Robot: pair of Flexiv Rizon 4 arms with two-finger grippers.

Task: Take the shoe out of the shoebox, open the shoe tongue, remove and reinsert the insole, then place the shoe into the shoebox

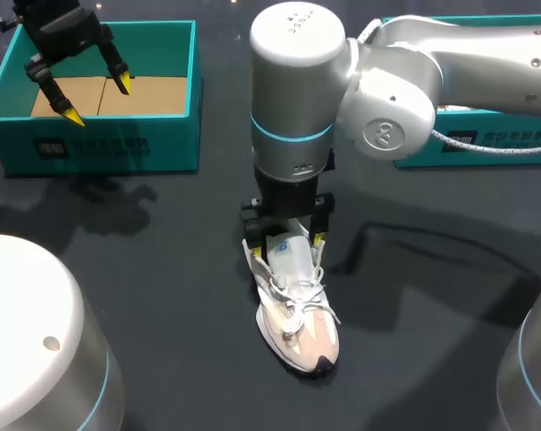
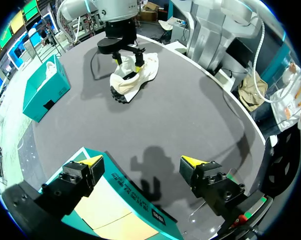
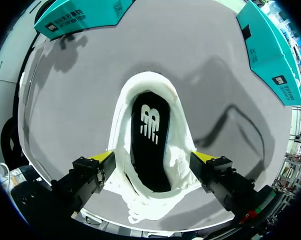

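- Shoe point(image 1: 297, 305) stands sole-down on the counter point(image 1: 163, 260), outside the shoebox point(image 1: 176, 148); its long axis runs heel far, toe toward the robot
- Right pincer point(image 3: 153, 159) hangs directly over the heel opening, released, one finger on either side of the collar; the insole point(image 3: 149, 140) shows between them
- Left pincer point(image 1: 98, 101) is released over the shoebox, well apart from the shoe
- Judgement: the right arm is nearer, so the next move is likely a straight descent onto the insole
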